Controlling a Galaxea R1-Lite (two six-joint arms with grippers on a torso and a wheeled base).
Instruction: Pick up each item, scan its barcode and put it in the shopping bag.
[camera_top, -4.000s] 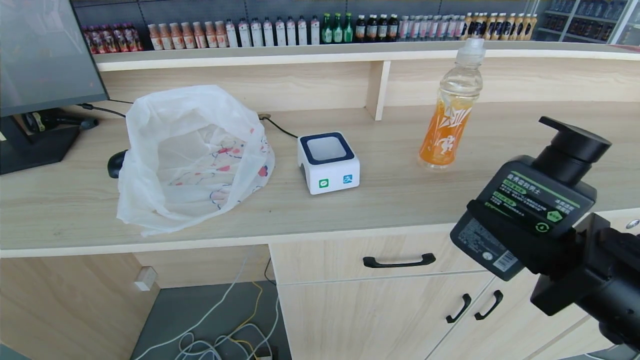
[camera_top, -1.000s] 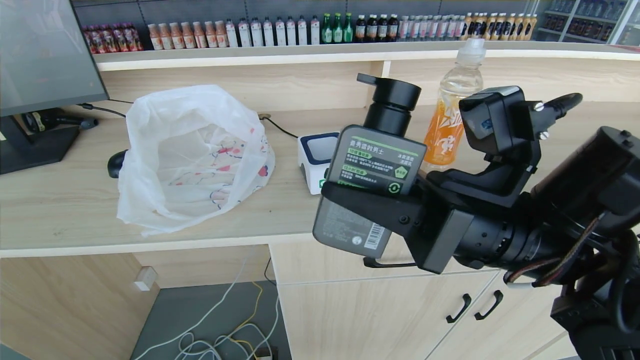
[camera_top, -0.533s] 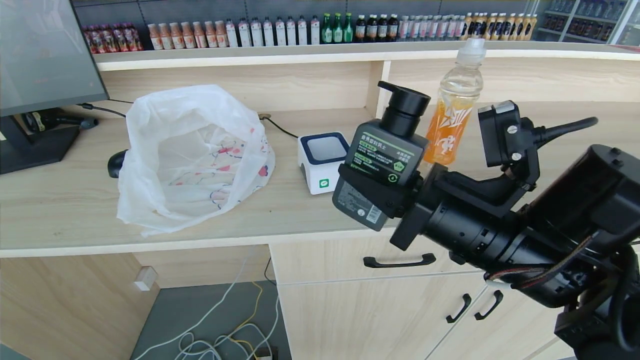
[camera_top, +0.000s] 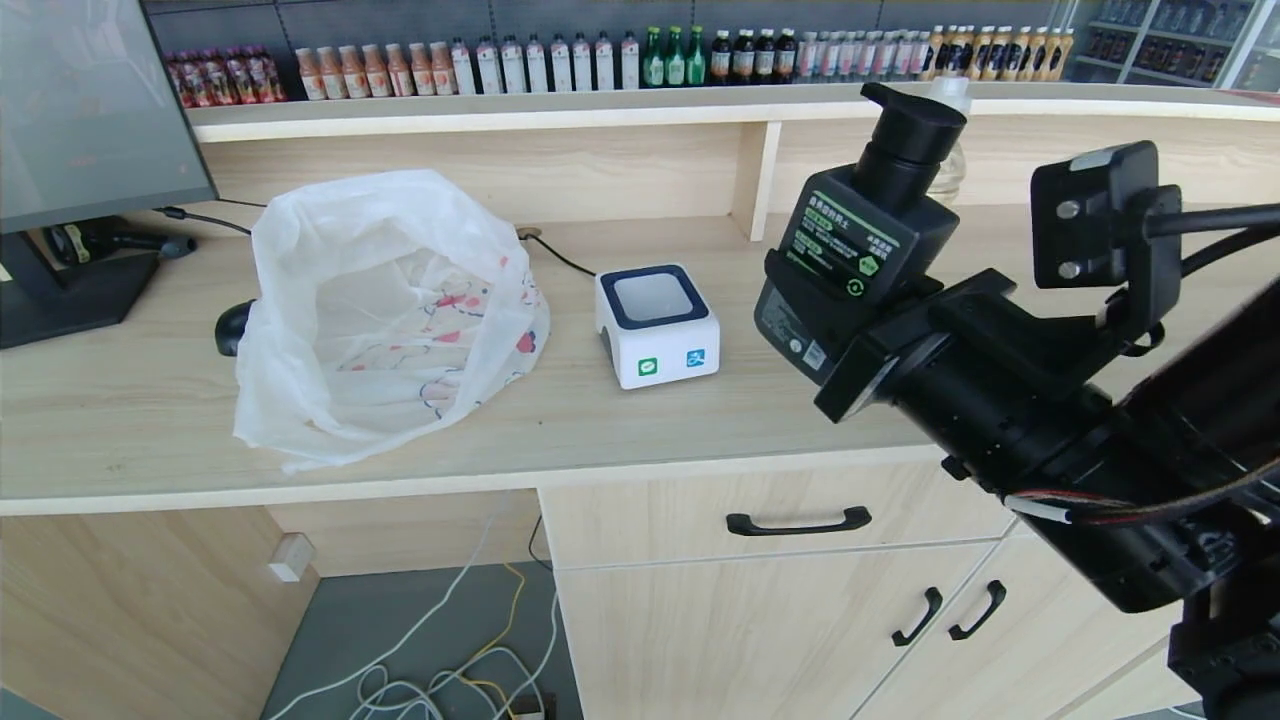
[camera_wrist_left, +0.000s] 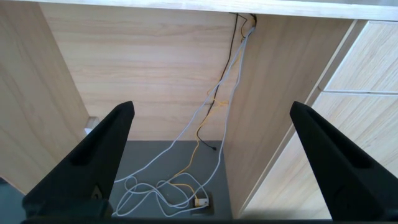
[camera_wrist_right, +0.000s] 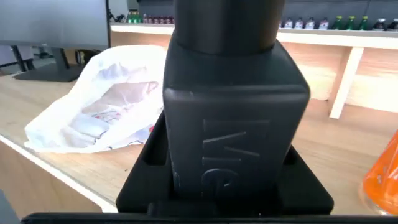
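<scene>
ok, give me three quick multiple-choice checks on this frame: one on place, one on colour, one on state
1. Where does the scanner stand?
A. on the counter, between the shopping bag and the held pump bottle
B. inside the shopping bag
C. on the top shelf

2. What colour is the pump bottle's body?
A. white
B. dark grey
C. orange

3. What state is the right gripper in?
A. open and empty
B. shut on the shopping bag
C. shut on the pump bottle

Answers:
1 A: in the head view the scanner sits on the counter, with the bag on one side and the raised bottle on the other.
2 B: both the head and right wrist views show a dark grey body.
3 C: the right wrist view shows the gripper clamped on both sides of the bottle, which is held above the counter.
</scene>
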